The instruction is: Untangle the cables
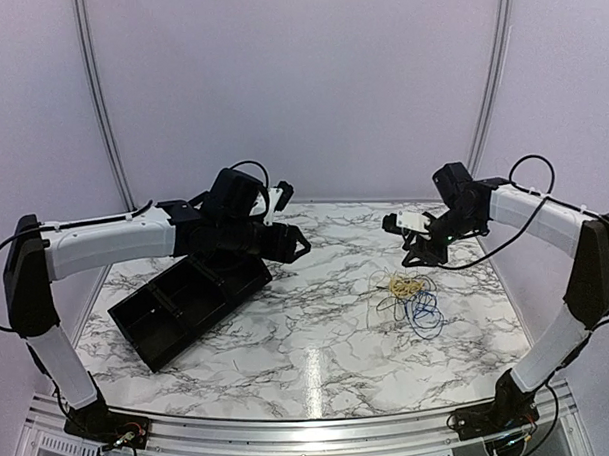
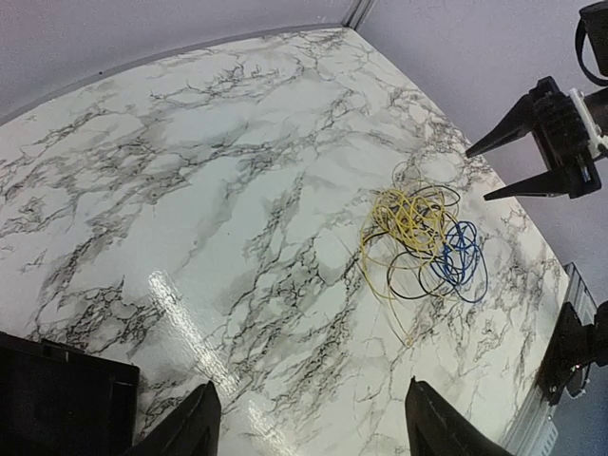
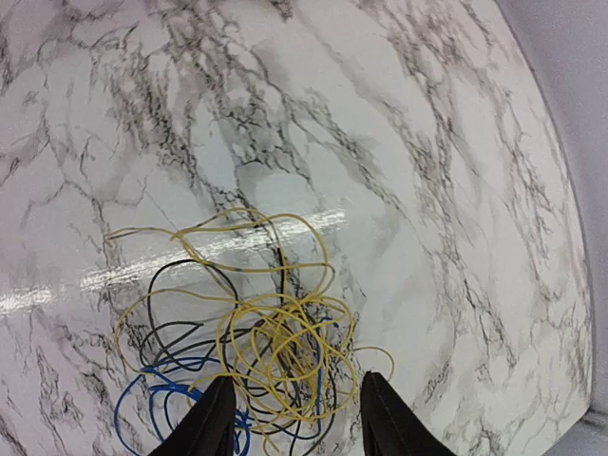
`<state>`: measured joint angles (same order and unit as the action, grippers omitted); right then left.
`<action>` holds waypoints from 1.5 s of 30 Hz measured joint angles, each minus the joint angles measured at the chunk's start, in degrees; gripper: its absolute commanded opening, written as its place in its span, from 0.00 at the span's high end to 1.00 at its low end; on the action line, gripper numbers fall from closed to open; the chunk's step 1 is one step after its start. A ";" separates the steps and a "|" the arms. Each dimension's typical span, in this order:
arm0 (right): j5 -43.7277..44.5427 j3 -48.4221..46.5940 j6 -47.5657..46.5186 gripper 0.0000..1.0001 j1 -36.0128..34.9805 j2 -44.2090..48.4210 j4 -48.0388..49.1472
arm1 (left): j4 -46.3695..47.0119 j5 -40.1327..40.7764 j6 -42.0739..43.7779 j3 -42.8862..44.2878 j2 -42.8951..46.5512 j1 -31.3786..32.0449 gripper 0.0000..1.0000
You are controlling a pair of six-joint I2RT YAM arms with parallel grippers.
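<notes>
Hovering well above the far edge of the cables (image 1: 407, 296), the right gripper (image 1: 422, 256) has its jaws parted with nothing clamped. The tangle sits right of centre on the marble table (image 1: 290, 379).

The top view gives the layout: the left gripper (image 1: 301, 245) is up at mid-left over a black tray (image 1: 177, 307), well apart from the wires. The wires' yellow and blue are readable there.

The left wrist view sorts them out: yellow cable (image 2: 410, 214) bunched on top, blue cable (image 2: 463, 252) coiled at the right, black cable (image 2: 408, 277) looping through both. It also shows the right gripper (image 2: 480, 176) side-on at upper right, tips spread and clear of the wires. Its own fingers (image 2: 190, 423) sit wide apart at the bottom edge, with nothing between them.

The right wrist view looks straight down on the tangle: yellow loops (image 3: 275, 342) cross between its fingertips (image 3: 214, 418), blue (image 3: 152, 399) lower left, black (image 3: 180, 285) mid-left. I can't tell from it whether they touch.
</notes>
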<state>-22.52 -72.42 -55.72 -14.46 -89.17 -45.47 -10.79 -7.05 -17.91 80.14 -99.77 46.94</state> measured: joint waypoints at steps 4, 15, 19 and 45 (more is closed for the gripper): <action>1.84 -0.04 -5.44 0.44 -5.75 -1.40 -0.72 | 0.02 0.04 -2.34 -1.86 0.09 1.07 0.28; 7.15 -0.20 -16.70 0.51 -12.85 -5.99 -0.87 | -0.26 1.68 -5.29 -5.14 2.58 0.85 0.26; 8.52 -0.42 -17.97 0.66 -13.33 -7.98 -0.26 | -0.09 2.21 -6.01 -5.22 3.67 0.85 0.26; 4.15 -21.59 -5.62 1.00 -13.62 -0.57 -10.73 | 31.78 4.92 -2.34 -4.79 -7.63 11.21 0.20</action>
<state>-18.37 -94.02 -61.34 -28.08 -89.73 -56.21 20.99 -2.13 -20.25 75.35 -107.39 58.15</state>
